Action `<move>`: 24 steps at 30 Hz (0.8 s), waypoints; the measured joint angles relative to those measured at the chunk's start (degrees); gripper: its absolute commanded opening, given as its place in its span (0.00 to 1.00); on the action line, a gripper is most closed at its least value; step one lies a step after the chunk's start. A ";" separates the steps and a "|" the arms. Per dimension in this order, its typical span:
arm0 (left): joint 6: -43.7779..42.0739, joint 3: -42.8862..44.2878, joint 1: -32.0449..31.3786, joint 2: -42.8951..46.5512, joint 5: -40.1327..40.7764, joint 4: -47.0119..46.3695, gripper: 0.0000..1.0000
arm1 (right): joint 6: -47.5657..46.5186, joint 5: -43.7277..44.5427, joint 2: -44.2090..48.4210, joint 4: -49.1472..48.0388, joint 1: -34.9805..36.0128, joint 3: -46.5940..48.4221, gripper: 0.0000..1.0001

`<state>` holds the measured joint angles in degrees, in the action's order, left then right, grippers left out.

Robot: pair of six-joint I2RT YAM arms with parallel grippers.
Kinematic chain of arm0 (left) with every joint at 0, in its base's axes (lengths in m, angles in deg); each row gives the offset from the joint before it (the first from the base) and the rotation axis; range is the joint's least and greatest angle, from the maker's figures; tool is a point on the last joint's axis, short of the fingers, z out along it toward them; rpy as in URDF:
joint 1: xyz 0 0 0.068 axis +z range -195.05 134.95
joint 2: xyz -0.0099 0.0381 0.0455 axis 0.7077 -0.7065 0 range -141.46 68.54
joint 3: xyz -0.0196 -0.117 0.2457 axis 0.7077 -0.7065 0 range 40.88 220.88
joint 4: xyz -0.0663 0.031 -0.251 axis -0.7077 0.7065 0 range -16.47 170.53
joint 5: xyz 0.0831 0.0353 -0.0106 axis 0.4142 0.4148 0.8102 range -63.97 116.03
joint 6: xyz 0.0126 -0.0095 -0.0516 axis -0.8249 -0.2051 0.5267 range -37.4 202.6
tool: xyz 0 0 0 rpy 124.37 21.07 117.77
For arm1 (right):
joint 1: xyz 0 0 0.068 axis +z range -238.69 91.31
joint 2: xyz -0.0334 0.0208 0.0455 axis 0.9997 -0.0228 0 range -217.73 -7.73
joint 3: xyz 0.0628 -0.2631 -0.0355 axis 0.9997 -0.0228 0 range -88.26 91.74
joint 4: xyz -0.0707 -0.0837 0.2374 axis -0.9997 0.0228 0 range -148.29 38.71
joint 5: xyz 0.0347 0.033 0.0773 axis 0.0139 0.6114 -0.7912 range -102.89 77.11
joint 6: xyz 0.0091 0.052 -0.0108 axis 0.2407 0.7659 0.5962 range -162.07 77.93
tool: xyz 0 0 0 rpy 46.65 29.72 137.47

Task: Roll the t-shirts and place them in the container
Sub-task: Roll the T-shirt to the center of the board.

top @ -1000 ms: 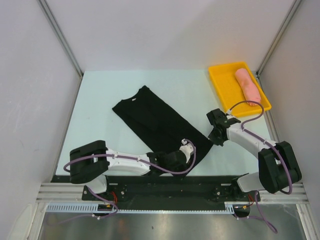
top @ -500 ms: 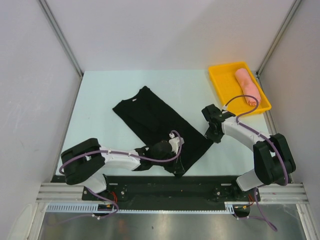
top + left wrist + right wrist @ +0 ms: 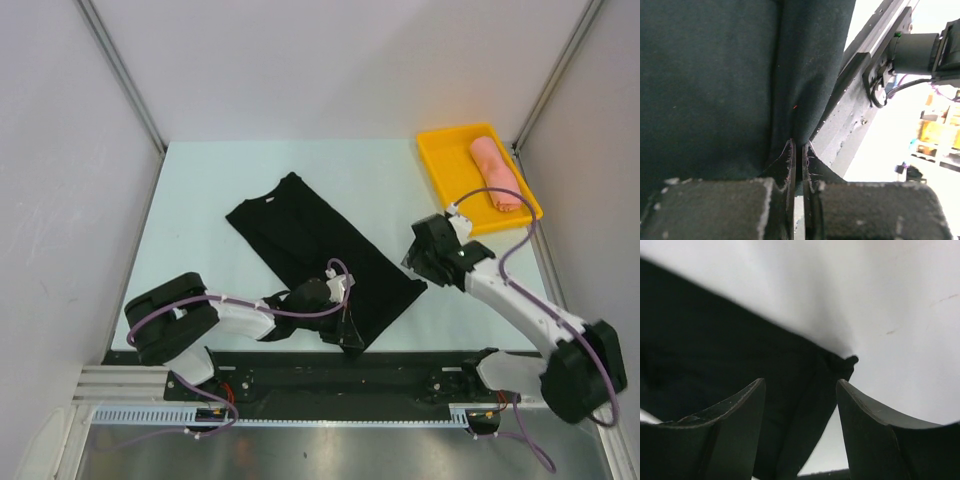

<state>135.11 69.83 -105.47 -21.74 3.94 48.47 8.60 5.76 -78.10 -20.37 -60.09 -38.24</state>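
One black t-shirt (image 3: 300, 235), one pink rolled t-shirt (image 3: 494, 172), one yellow tray (image 3: 448, 165).

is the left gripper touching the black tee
Touching. The left wrist view shows the left gripper shut on a fold of the black tee, with the cloth pinched between its jaws.

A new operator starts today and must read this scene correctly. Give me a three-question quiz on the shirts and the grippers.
1. True or false: the left gripper is pinching cloth of the black t-shirt.
2. Where does the pink roll lie? A: on the black t-shirt. B: in the yellow tray. C: in the left gripper.
3. Fill in the blank: the jaws of the right gripper stand ____ over the edge of the black t-shirt.

Key: 1 true; 2 B; 3 open.
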 measured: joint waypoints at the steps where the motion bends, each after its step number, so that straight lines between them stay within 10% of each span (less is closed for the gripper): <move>1: 0.61 -0.31 0.28 -0.07 -0.39 -0.44 0.05 | 0.00 -0.37 3.26 -0.39 0.55 -1.64 0.64; 11: 4.61 -1.27 2.12 -0.83 -2.34 -2.95 0.06 | 4.68 -1.92 23.65 -1.84 11.47 -15.45 0.38; 24: 5.66 -1.33 3.69 -0.83 -2.75 -2.23 0.06 | 12.90 2.99 16.13 -4.68 27.87 -17.68 0.35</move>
<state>140.77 68.50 -101.78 -22.57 1.19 46.25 21.50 8.76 -61.96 -25.05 -32.23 -55.93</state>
